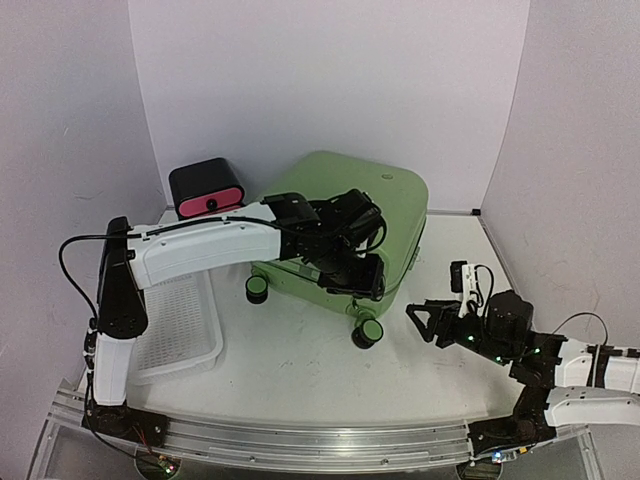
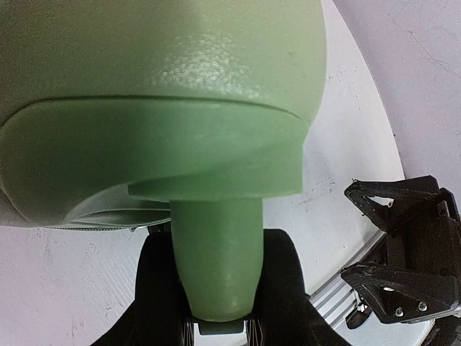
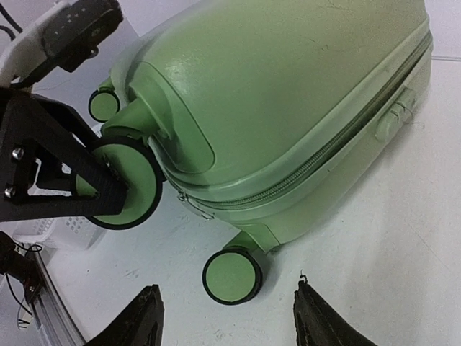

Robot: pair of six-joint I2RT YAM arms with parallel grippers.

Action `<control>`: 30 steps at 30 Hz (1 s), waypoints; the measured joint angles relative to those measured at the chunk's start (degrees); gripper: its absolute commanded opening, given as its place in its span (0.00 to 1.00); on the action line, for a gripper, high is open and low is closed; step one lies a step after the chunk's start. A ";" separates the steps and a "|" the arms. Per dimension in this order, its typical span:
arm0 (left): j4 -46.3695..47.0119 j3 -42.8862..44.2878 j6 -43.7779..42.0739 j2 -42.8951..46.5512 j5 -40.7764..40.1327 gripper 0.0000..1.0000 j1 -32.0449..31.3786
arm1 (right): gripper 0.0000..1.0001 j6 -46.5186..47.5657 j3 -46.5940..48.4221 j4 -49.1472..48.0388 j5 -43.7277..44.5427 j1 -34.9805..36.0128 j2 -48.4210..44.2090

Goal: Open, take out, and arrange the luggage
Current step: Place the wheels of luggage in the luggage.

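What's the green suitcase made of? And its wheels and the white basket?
Suitcase: looks like hard plastic, with a fine pebbly, slightly shiny shell. Wheels: green plastic hubs, black rims, probably rubber. Basket: white plastic, likely, with a grid of little holes.

Your top camera looked down from behind the arm bases over the whole table. Your left wrist camera sat close against the wheeled corner of the luggage; your right wrist camera faced that corner from farther back.
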State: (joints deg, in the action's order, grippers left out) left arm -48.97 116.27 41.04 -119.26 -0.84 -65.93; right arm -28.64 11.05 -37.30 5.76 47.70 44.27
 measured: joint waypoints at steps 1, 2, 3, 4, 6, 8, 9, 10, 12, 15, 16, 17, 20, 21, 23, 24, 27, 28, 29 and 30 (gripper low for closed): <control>-0.24 0.33 0.17 0.00 0.26 0.00 0.02 | 0.60 0.59 -0.09 -1.25 0.37 0.37 0.39; -0.50 0.61 0.44 0.00 0.44 0.00 0.07 | 0.59 1.16 -0.09 -2.29 0.90 0.72 0.87; -0.59 0.85 0.74 0.00 0.61 0.00 0.11 | 0.59 1.73 -0.09 -3.28 1.44 1.16 1.44; -0.72 1.16 1.01 0.00 0.74 0.00 0.15 | 0.58 2.19 -0.09 -4.13 2.14 1.60 2.10; -0.92 1.86 1.31 -0.02 0.92 0.00 0.26 | 0.57 2.89 -0.09 -5.40 3.85 2.71 3.58; -1.05 2.51 1.73 -0.02 0.90 0.00 0.35 | 0.57 3.39 -0.09 -6.19 5.62 4.02 5.14; -0.92 2.69 2.03 -0.02 0.94 0.00 0.37 | 0.57 3.48 -0.09 -6.62 6.62 4.76 6.03; -0.90 3.02 2.38 -0.02 0.92 0.00 0.42 | 0.57 3.56 -0.07 -7.10 7.67 5.51 6.99; -0.57 3.39 2.86 -0.04 0.96 0.00 0.50 | 0.57 3.65 0.24 -7.87 10.21 7.08 9.27; 0.26 3.50 3.98 -0.07 1.29 0.00 0.63 | 0.57 3.87 1.25 -9.51 13.86 10.05 13.33; 0.57 3.50 4.31 -0.09 1.38 0.00 0.63 | 0.57 3.87 1.40 -10.16 14.64 10.71 14.21; 1.01 3.50 4.63 -0.09 1.57 0.00 0.66 | 0.57 3.89 1.46 -11.37 15.72 11.69 15.34; 2.51 3.50 6.03 -0.11 2.23 0.00 0.83 | 0.57 3.91 1.92 -13.68 18.14 13.40 17.73; 3.13 3.50 6.56 -0.11 2.32 0.00 0.87 | 0.57 3.96 2.29 -14.56 19.28 14.05 18.69; 4.31 3.50 7.52 -0.11 2.38 0.00 0.94 | 0.57 4.13 3.43 -16.13 21.33 15.10 20.94; 4.96 3.50 8.07 -0.11 2.47 0.00 0.98 | 0.57 4.33 4.04 -17.09 22.51 15.72 22.14; 6.21 3.76 9.44 -0.39 2.67 0.00 1.05 | 0.57 4.96 5.53 -20.06 25.62 17.59 25.22; 6.49 4.07 9.90 -0.68 2.78 0.00 1.05 | 0.56 5.07 5.81 -21.22 26.67 18.08 26.05; 6.78 4.50 10.19 -1.07 2.84 0.00 1.03 | 0.56 5.20 5.92 -22.32 27.61 18.51 26.77; 7.28 4.50 10.45 -1.22 2.89 0.00 1.01 | 0.55 5.29 5.92 -23.12 28.33 18.78 27.21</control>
State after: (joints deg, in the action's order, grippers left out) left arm -41.69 120.77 51.48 -120.49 2.04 -64.93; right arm -23.35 16.97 -60.42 34.09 66.48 71.48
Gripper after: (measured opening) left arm 0.488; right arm 0.567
